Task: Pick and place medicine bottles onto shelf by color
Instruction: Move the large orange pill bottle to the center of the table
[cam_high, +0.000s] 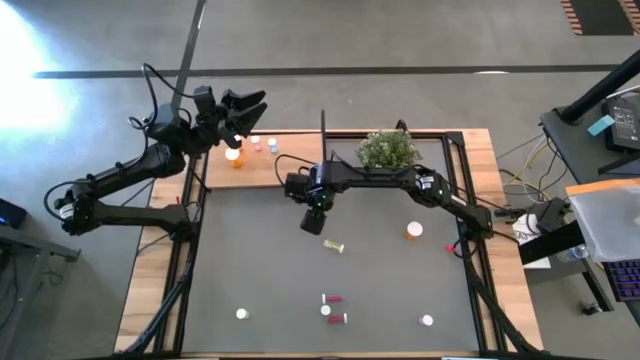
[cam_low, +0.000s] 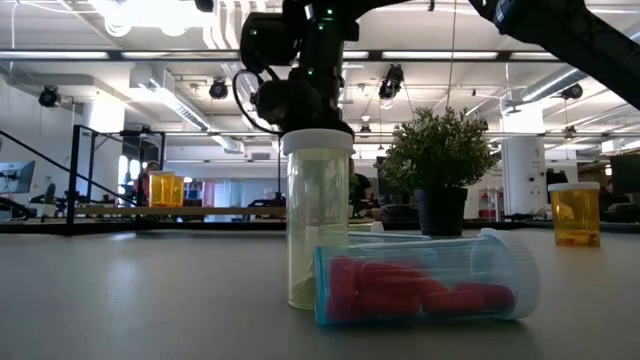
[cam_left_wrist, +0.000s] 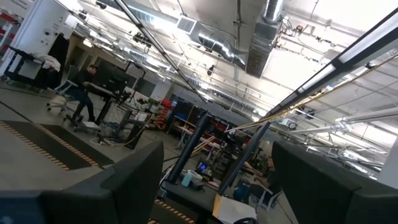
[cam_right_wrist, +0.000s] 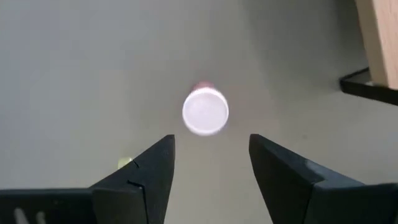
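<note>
Nearest the low camera, a clear bottle of red pills (cam_low: 420, 290) lies on its side on the tabletop (cam_low: 120, 300), touching a taller upright pale bottle (cam_low: 318, 220); both look light, hard, slick and apt to roll or tip. Beyond them the right gripper (cam_right_wrist: 211, 155) hangs jaws apart above a standing white-capped bottle (cam_right_wrist: 205, 111), best pinched across its body under the cap. Farther back, the left gripper (cam_high: 240, 108) waits with jaws apart above the shelf (cam_high: 290, 170), where an orange bottle (cam_high: 234, 155) and smaller ones already stand

Grey table mat (cam_high: 260, 260) carries scattered medicine bottles (cam_high: 333, 299) and wooden shelf (cam_high: 290, 170).
</note>
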